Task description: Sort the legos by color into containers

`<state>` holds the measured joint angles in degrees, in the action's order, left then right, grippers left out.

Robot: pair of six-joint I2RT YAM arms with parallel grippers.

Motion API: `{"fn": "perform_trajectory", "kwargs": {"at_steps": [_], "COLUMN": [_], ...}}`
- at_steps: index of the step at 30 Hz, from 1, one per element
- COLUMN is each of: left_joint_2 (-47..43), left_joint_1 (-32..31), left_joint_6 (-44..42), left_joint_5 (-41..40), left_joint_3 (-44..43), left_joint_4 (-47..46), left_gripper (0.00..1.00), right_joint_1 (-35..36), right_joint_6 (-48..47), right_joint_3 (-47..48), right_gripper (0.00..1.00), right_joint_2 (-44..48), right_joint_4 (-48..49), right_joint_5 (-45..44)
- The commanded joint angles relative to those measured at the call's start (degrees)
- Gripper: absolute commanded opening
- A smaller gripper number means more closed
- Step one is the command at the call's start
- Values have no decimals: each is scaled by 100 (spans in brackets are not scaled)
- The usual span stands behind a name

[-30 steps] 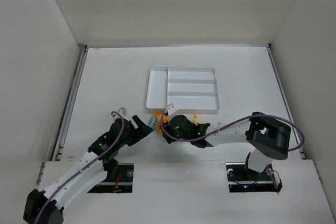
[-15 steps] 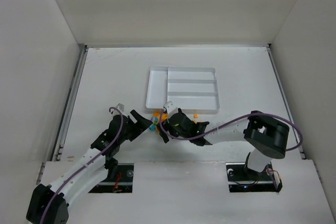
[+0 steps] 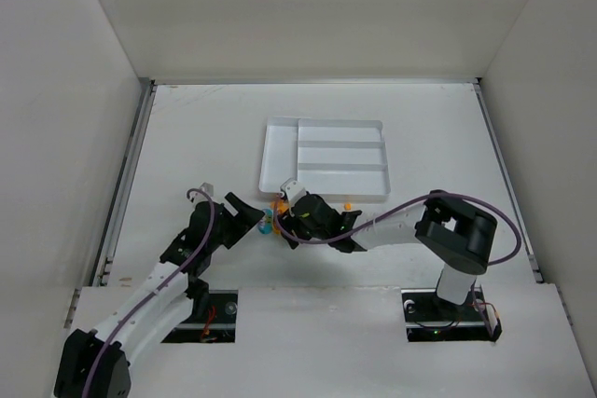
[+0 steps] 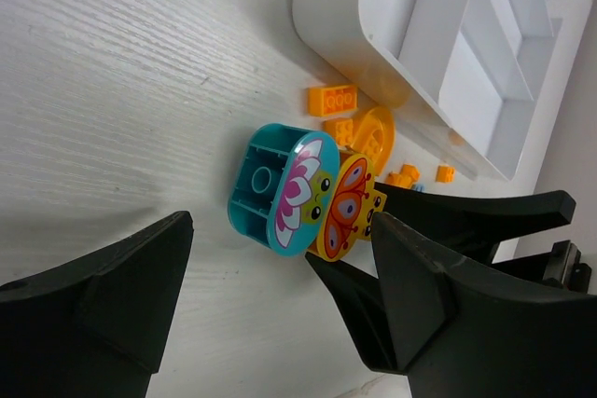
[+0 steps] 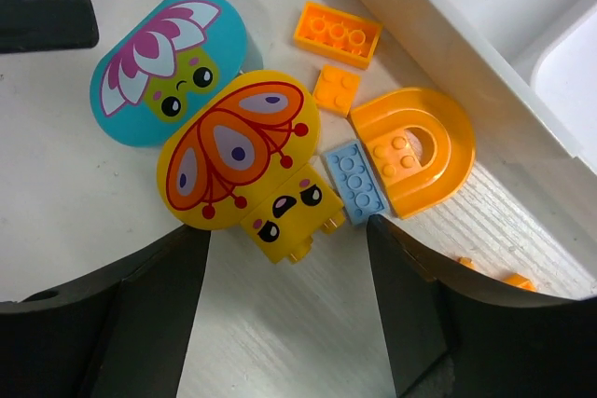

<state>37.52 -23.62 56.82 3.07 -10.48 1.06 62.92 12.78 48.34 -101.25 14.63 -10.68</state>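
Left end effector (image 3: 250, 222) stands wide, its fingers either side of the teal oval plastic brick with a flower face (image 4: 280, 188), touching neither flank as far as I can see. That brick lies on the bench just off the near left corner of the white plastic divided tray (image 4: 345, 25), right against the yellow-orange butterfly-printed brick (image 5: 238, 160), which my right end effector (image 3: 283, 219) straddles, also wide. Both bricks look light, rigid and glossy, so I'd pinch the flat sides, not the rounded ends. Crowding on the right are two small orange studded bricks (image 5: 338, 33), a light blue flat plate (image 5: 355, 179) and an orange arch (image 5: 410, 146) beside the tray wall. I expect those would scatter easily.
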Motion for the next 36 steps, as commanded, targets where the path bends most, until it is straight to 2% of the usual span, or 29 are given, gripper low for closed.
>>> {"fn": "perform_trajectory", "kwargs": {"at_steps": [1,3,6,8,14,28,36], "left_joint_2": [19,19,10,-60,-175,-175,-210], "left_joint_1": [133,195,283,344,441,591,775], "left_joint_6": [-153,-180,-206,-232,-312,-338,-364], "left_joint_5": [132,176,211,220,220,396,484], "left_joint_3": [11,11,2,11,11,2,29], "left_joint_4": [-194,-176,-71,-10,79,61,79], "left_gripper": [75,74,74,74,74,73,73], "right_joint_1": [-29,-29,-3,-3,-3,-416,-267], "right_joint_6": [-117,-213,-486,-591,-890,-1304,-1260], "right_joint_3": [159,176,229,281,518,1195,1091], "right_gripper": [74,75,82,83,88,83,84], "right_joint_2": [-44,26,202,325,370,-210,-299], "right_joint_4": [189,137,-39,-214,-522,-1234,-1235], "right_joint_5": [49,-100,-355,-365,187,1506,1587]}}
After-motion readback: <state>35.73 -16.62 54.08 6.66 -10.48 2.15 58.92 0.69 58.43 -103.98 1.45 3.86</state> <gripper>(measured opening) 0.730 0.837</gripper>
